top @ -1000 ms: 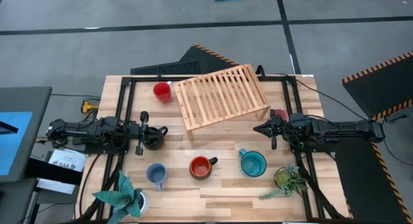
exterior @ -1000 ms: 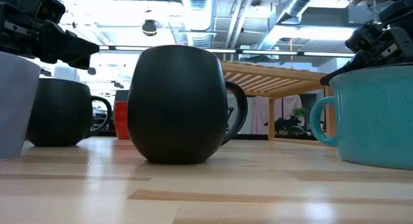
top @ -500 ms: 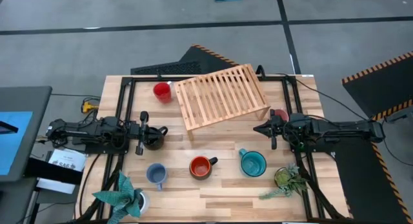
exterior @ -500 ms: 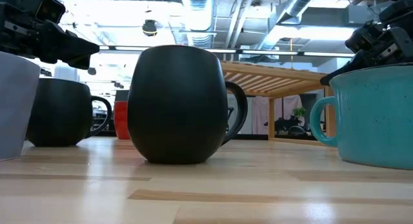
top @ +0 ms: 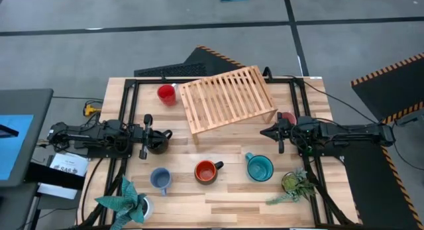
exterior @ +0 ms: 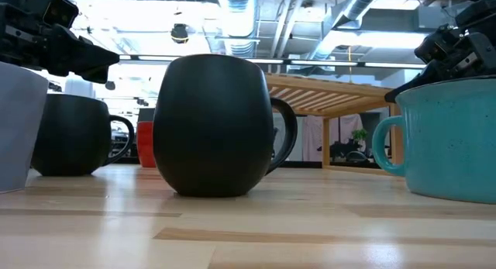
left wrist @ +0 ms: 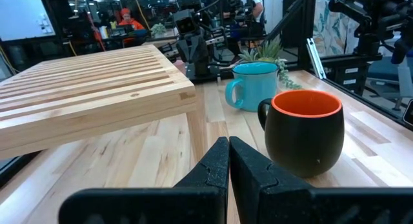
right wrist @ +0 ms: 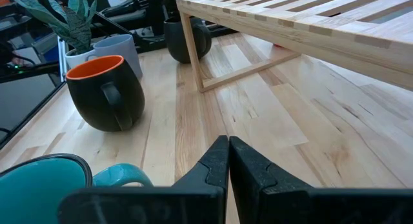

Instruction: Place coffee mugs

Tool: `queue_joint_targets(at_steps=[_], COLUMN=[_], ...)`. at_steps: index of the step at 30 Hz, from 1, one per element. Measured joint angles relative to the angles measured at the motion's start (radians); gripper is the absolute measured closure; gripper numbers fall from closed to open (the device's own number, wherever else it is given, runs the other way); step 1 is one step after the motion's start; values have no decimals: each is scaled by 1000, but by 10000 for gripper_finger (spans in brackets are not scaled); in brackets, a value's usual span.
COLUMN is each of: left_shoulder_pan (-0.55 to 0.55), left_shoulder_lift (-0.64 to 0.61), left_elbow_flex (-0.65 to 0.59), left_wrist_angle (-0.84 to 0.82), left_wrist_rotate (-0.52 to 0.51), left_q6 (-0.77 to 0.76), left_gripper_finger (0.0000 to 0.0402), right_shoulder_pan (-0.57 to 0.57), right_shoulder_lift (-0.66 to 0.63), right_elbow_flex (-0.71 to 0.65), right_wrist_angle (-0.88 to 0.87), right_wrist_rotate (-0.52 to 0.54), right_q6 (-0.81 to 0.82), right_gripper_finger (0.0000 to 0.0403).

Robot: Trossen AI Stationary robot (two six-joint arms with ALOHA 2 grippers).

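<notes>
While both arms hold still above the bench [top: 232, 197], the left gripper [top: 165, 134] and right gripper [top: 264, 132] are pinched closed, empty, flanking the wooden rack [top: 226, 98].

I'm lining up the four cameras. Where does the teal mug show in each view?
High: teal mug, front right, left of a plant.
Low: cut off at the right edge.
Left wrist: centre, beyond the orange-lined mug.
Right wrist: rim at the bottom left corner.
Shared landmark: wooden rack.

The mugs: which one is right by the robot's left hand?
The black mug, beside the left gripper. The red mug sits by the wooden rack.
</notes>
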Motion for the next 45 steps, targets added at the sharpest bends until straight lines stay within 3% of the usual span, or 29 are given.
queue_joint_targets(at_steps=[27,34,39,42,45], left_shoulder_pan=[0,0,0,0,0], left_shoulder_lift=[0,0,0,0,0], left_elbow_flex=[0,0,0,0,0], left_wrist_angle=[0,0,0,0,0], left_wrist_rotate=[0,0,0,0,0], left_q6=[0,0,0,0,0], left_gripper_finger=[401,401,401,401,401], right_shoulder_pan=[0,3,65,134,177], right_shoulder_lift=[0,0,78,146,210], right_elbow_flex=[0,0,12,78,166], right_wrist_angle=[14,382,726,731,622], right_wrist_rotate=[0,-21,-271,-285,-210], right_q6=[-1,208,177,170,121], right_gripper_finger=[362,362,362,362,358])
